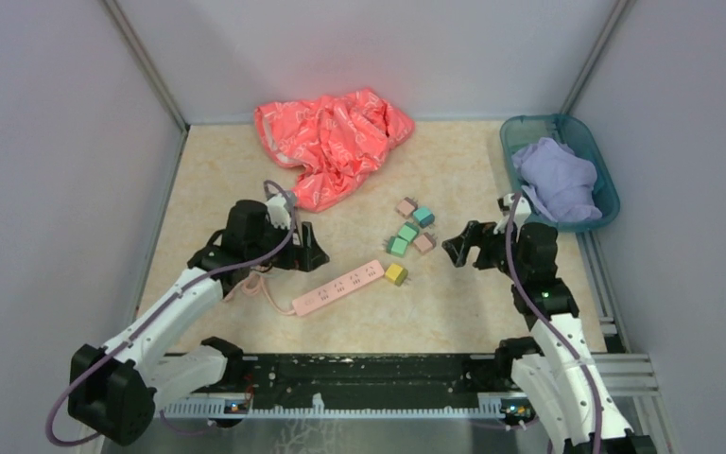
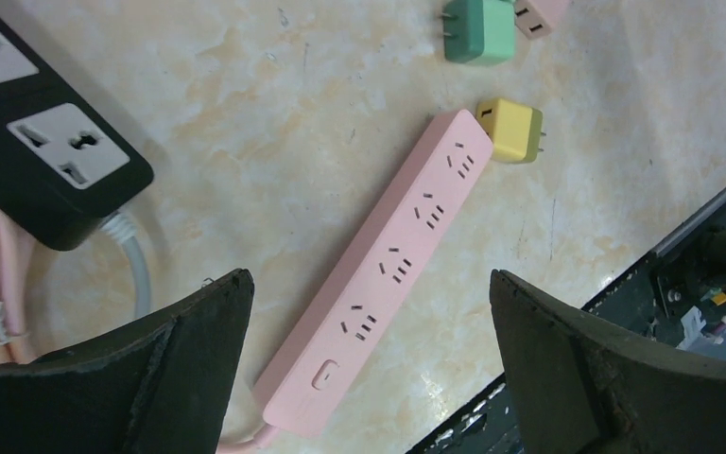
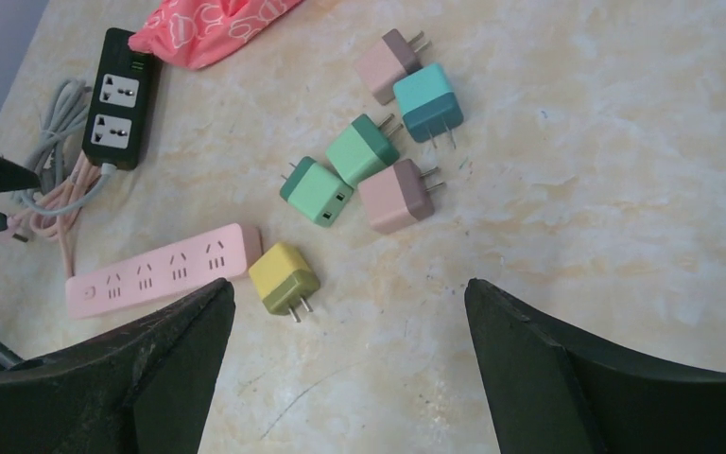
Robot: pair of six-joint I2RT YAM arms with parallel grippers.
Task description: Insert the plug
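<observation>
A pink power strip [image 1: 338, 287] [image 2: 388, 265] [image 3: 161, 269] lies flat on the table, sockets up. A yellow plug [image 1: 396, 274] [image 2: 510, 130] [image 3: 284, 278] rests against its far end, prongs away from the strip. Several more plugs, green [image 3: 361, 149], teal [image 3: 428, 102] and mauve [image 3: 395, 195], lie in a loose cluster [image 1: 411, 229] behind it. My left gripper [image 1: 314, 248] [image 2: 369, 293] hovers open above the strip's switch end. My right gripper [image 1: 456, 250] [image 3: 350, 303] hangs open to the right of the plugs, nothing between its fingers.
A black power strip [image 2: 28, 123] [image 3: 121, 98] with grey and pink cords lies under the left arm. A crumpled pink-red bag [image 1: 333, 140] sits at the back. A teal basket [image 1: 520, 132] holding a lilac cloth [image 1: 556, 180] stands back right. A metal rail [image 1: 340, 369] runs along the front.
</observation>
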